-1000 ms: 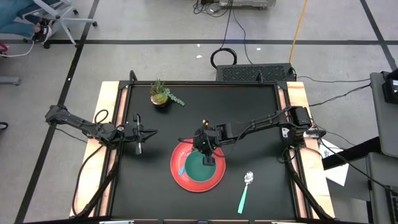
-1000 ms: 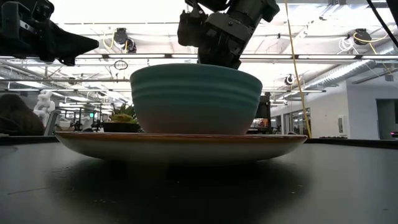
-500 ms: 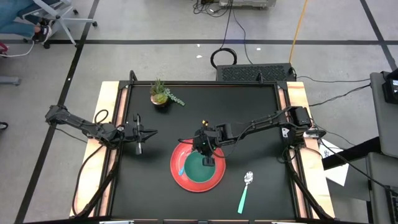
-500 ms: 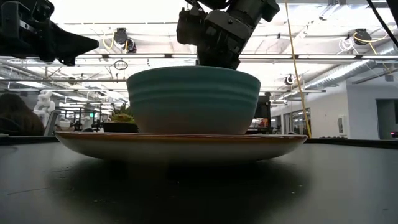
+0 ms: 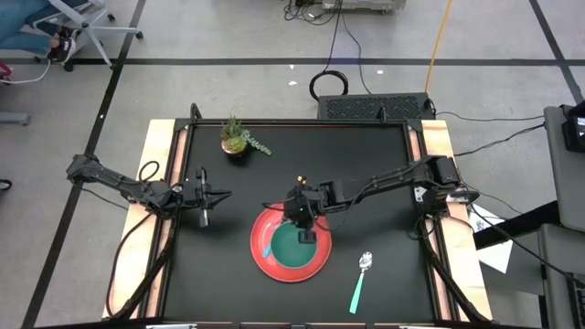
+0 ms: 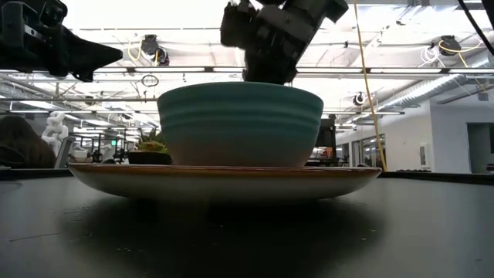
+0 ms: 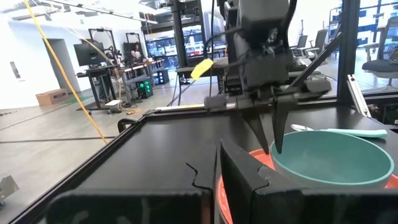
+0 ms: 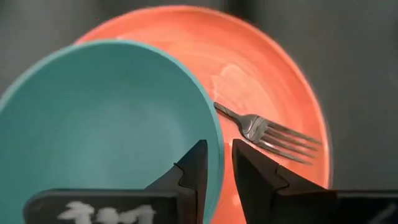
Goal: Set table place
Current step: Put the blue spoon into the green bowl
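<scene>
Straddling the rim of the teal bowl [image 8: 99,124], the right gripper [image 8: 214,165] has its jaws slightly apart, one finger inside the rim, the other outside (contact with the rim is not clear). Beneath them lies the red plate [image 8: 267,81], the fork [image 8: 267,132] just beyond the outer finger. Farther off lies the spoon [image 5: 360,281]. The left gripper [image 5: 216,195] hovers jaws closed, well clear, over the table [image 5: 366,155].
</scene>
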